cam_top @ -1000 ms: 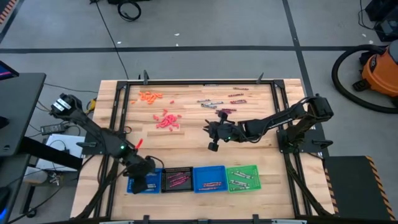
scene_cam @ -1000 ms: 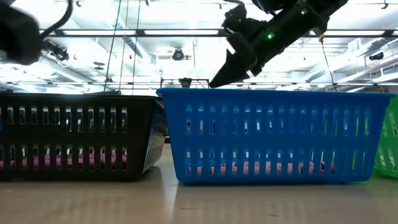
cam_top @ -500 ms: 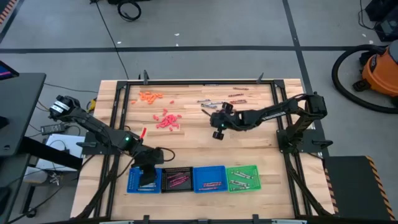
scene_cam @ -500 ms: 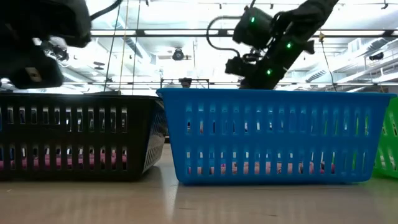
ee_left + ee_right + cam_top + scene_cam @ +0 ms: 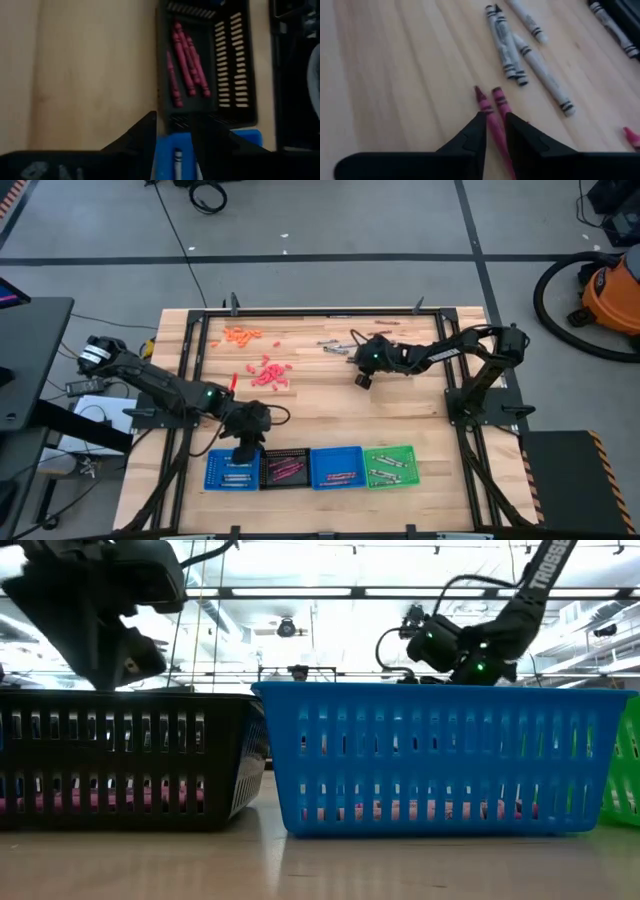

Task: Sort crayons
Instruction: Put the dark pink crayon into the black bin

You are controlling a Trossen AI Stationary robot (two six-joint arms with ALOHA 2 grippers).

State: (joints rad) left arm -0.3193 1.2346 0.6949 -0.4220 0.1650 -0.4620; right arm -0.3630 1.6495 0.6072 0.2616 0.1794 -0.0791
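My right gripper (image 5: 493,126) is open low over the far middle of the table (image 5: 320,405). Its fingers straddle one of two maroon crayons (image 5: 490,112); several grey crayons (image 5: 507,47) lie flat just beyond. I cannot tell whether the fingers touch the maroon crayon. My left gripper (image 5: 173,131) hangs open and holds nothing, over the edge where the left blue tray (image 5: 228,470) meets the black tray (image 5: 200,60). Maroon crayons (image 5: 185,62) lie in the black tray. A grey crayon (image 5: 177,160) lies in the blue tray below the fingers.
Four trays line the near edge: blue, black (image 5: 285,468), blue (image 5: 335,467) and green (image 5: 390,465), each with crayons. Orange crayons (image 5: 240,333) and a red pile (image 5: 268,372) lie far left. More maroon crayons (image 5: 382,333) lie at the far edge.
My right gripper has gone toward the far edge and a little to the right, sinking to the maroon crayons. My left gripper has left the left blue tray, gone toward the far edge and to the right, and rolled at the wrist.
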